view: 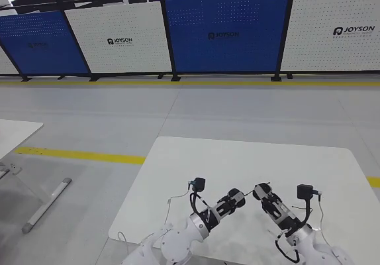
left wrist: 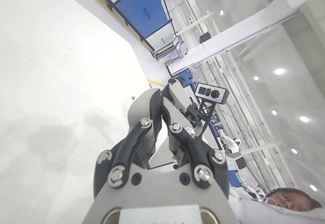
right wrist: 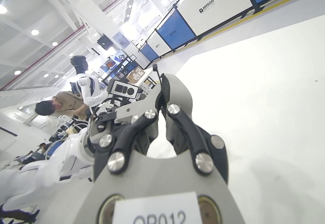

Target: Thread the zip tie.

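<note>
We see the thin black plastic zip tie (right wrist: 157, 74) pinched in the right claw (right wrist: 161, 88). Its strap runs through the fingertips, roughly across the line of the fingers, and its small square head hangs free at the far end. The right claw's fingers are clenched on the strap with no gap showing.

Above the near middle of the white table (view: 256, 159), the left claw (view: 240, 196) and the right claw face each other tip to tip, just apart, both lifted off the surface. The tie's headless end runs towards the left claw, which we judge must meet it for the threading.

In the left wrist view, the left claw (left wrist: 160, 105) has its fingers pressed together. We cannot tell whether anything lies between them.
</note>
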